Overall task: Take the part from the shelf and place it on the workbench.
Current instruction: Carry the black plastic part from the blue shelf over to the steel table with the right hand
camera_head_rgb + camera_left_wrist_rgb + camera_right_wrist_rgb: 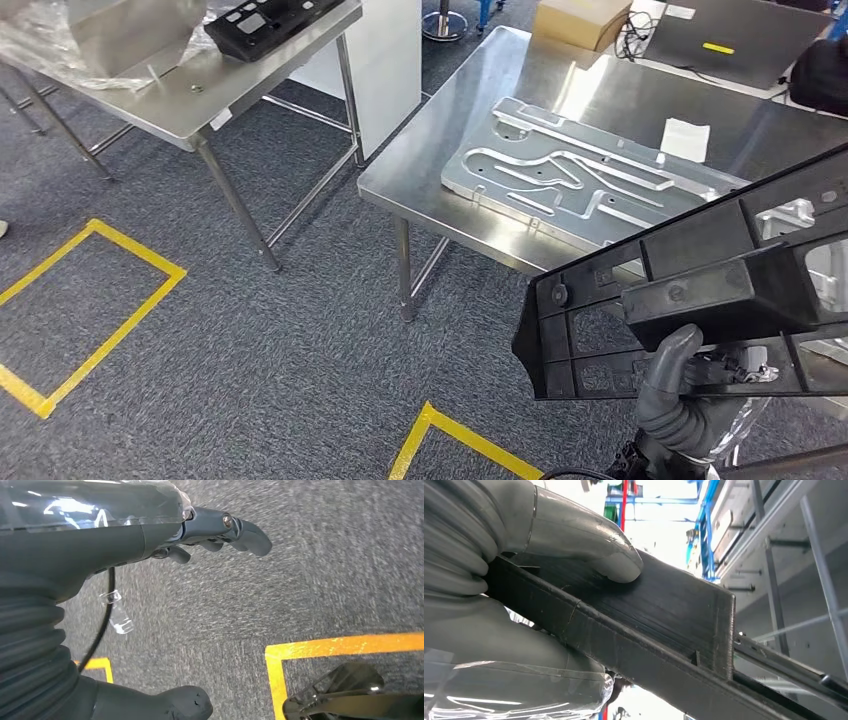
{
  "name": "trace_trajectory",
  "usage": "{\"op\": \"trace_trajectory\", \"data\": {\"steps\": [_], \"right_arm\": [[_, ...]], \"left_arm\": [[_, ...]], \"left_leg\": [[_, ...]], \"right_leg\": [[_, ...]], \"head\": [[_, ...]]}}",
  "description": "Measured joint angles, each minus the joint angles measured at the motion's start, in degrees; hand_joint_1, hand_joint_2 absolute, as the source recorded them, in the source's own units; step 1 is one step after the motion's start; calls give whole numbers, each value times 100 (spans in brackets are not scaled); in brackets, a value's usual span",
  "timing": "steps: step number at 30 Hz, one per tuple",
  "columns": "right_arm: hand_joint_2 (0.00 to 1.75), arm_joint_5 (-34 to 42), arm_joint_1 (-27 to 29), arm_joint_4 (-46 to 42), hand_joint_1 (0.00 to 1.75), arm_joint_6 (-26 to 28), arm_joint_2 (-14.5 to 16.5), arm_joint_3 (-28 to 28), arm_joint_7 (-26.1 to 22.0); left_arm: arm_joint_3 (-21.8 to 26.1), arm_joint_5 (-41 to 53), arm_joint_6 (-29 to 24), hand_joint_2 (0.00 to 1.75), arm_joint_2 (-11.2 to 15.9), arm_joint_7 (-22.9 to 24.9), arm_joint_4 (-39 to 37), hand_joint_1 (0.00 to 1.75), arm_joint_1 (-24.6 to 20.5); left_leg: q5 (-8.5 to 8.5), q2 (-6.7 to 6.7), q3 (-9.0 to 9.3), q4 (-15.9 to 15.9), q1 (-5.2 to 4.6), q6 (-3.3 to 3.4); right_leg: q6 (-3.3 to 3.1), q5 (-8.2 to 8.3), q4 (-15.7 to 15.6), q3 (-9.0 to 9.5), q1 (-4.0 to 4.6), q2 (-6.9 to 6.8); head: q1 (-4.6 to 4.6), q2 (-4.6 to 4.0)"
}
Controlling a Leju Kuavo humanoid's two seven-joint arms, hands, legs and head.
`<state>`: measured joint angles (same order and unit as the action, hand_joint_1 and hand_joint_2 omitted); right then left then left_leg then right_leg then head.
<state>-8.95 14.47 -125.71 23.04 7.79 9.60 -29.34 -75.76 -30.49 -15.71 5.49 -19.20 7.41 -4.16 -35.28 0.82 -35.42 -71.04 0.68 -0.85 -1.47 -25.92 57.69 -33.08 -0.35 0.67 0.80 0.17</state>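
Note:
A long black plastic part (700, 290) with ribs and cut-outs is held up at the lower right of the head view, tilted, in front of the near edge of the steel workbench (470, 120). My right hand (672, 395) grips it from below, thumb up against its face. In the right wrist view the thumb (589, 540) presses on the part's black flange (664, 625). My left hand (150, 540) hangs over the grey carpet with its fingers (245, 530) stretched out and nothing in them.
A large machined aluminium plate (590, 180) lies on the workbench, with white paper (685, 138), a cardboard box (580, 20) and a laptop (735, 40) behind. A second steel table (180, 85) at the back left carries a black part (265, 25). Yellow floor tape (110, 300) marks the carpet.

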Motion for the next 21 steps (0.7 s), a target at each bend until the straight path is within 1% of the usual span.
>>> {"op": "trace_trajectory", "data": {"steps": [1, 2, 3, 4, 5, 6, 7, 8, 9, 10, 11, 12, 13, 14, 15, 16, 17, 18, 19, 20, 21], "right_arm": [[175, 3, -8, 3, 175, -1, -4, 0, 20], [175, 4, -14, 6, 175, -5, -8, 0, 32], [175, -3, -20, 9, 175, -9, -9, 0, 41], [175, -31, -28, 10, 175, -6, -9, 1, 44], [175, -77, -34, 11, 175, 5, -9, 4, 45], [175, -132, -43, 11, 175, 23, -9, 12, 45], [175, -190, -50, 11, 175, 47, -9, 22, 46], [175, -233, -52, 12, 175, 72, -10, 33, 47], [175, -265, -54, 12, 175, 98, -11, 41, 47], [175, -297, -49, 11, 175, 126, -14, 45, 47], [175, -346, -46, 10, 175, 167, -19, 46, 43], [175, -429, -51, 8, 175, 225, -26, 46, 35], [175, -556, -59, 7, 175, 300, -34, 48, 24], [175, -701, -68, 7, 175, 383, -44, 50, 10], [175, -834, -73, 7, 175, 461, -54, 52, 1], [175, -933, -72, 8, 175, 522, -65, 54, -5], [175, -989, -68, 8, 175, 573, -78, 55, -7], [175, -1020, -68, 7, 175, 612, -90, 55, -6], [175, -1039, -68, 7, 175, 640, -102, 55, -4], [175, -1052, -70, 6, 175, 661, -114, 55, 2], [175, -1061, -74, 5, 175, 672, -124, 55, 15]], "left_arm": [[0, -4, 5, 175, 0, 2, 0, 0, 11], [0, -8, 10, 175, 1, 6, 0, 0, 18], [0, -8, 14, 175, 3, 10, 0, 0, 20], [0, -8, 17, 175, 8, 13, 0, 0, 19], [-1, -7, 21, 175, 13, 16, 0, 0, 18], [-2, -6, 23, 175, 17, 15, 0, 0, 18], [-6, -5, 26, 175, 19, 14, 0, 0, 21], [-12, -4, 27, 175, 19, 12, 0, 0, 19], [-19, -4, 27, 175, 19, 10, 0, 0, 12], [-26, -1, 27, 175, 15, 10, 0, 0, 3], [-32, 4, 24, 175, 13, 10, 0, 0, -7], [-38, 10, 19, 175, 11, 11, 0, 0, -11], [-49, 23, 14, 175, 10, 18, 0, 0, -7], [-63, 34, 8, 175, 13, 26, 0, 0, 2], [-79, 44, 4, 175, 16, 36, 0, 0, 13], [-94, 53, 2, 175, 19, 44, 0, 0, 20], [-105, 55, -1, 175, 21, 47, 0, 0, 21], [-113, 56, -3, 175, 21, 49, 0, 0, 18], [-120, 57, -5, 175, 21, 49, 0, 0, 12], [-126, 58, -7, 175, 20, 49, 0, 0, 7], [-131, 58, -6, 175, 18, 48, 0, 0, 5]], "left_leg": [[-50, -21, -128, -244, 3, -9], [10, -30, -179, -304, 8, -16], [179, -42, -128, -138, 16, -19], [411, -98, 1, 197, 31, -22], [583, -235, 141, 552, 49, -23], [696, -371, 259, 852, 65, -19], [739, -479, 327, 1029, 72, -10], [717, -529, 347, 1082, 66, 10], [725, -479, 354, 1101, 58, 39], [744, -408, 358, 1114, 58, 78], [761, -337, 367, 1136, 62, 117], [777, -260, 373, 1161, 69, 155], [786, -180, 377, 1178, 71, 186], [784, -97, 378, 1184, 61, 205], [778, -11, 376, 1184, 51, 220], [772, 74, 376, 1184, 44, 225], [763, 155, 380, 1183, 39, 225], [753, 232, 390, 1183, 35, 223], [740, 303, 408, 1184, 31, 214], [724, 371, 432, 1185, 27, 202], [703, 434, 456, 1184, 12, 178]], "right_leg": [[-4, -2, 6, 1, 0, 85], [-2, -5, 17, 2, -2, 174], [6, -11, 36, 4, -8, 264], [25, -24, 64, 3, -16, 349], [52, -43, 102, -8, -19, 428], [83, -61, 145, -33, -22, 504], [121, -67, 177, -64, -28, 570], [160, -61, 191, -97, -35, 635], [198, -45, 191, -125, -45, 703], [232, -38, 189, -141, -55, 722], [261, -65, 227, -167, -50, 633], [285, -148, 358, -236, -42, 478], [306, -286, 601, -356, -37, 285], [328, -452, 937, -528, -34, 110], [343, -604, 1300, -717, -42, 26], [352, -685, 1577, -862, -49, -14], [352, -668, 1683, -921, -51, -37], [340, -548, 1568, -862, -47, -63], [313, -365, 1265, -698, -33, -126], [270, -197, 863, -480, -9, -255], [219, -85, 512, -288, 27, -393]], "head": [[-2, 0], [-2, 0], [-2, 0], [-3, 0], [-4, -1], [-4, -1], [-5, -1], [-10, -1], [-12, -1], [-17, -1], [-5, -1], [23, -1], [46, 0], [73, 0], [82, -1], [82, -1], [83, -1], [83, -1], [84, 0], [84, 0], [81, 0]]}}
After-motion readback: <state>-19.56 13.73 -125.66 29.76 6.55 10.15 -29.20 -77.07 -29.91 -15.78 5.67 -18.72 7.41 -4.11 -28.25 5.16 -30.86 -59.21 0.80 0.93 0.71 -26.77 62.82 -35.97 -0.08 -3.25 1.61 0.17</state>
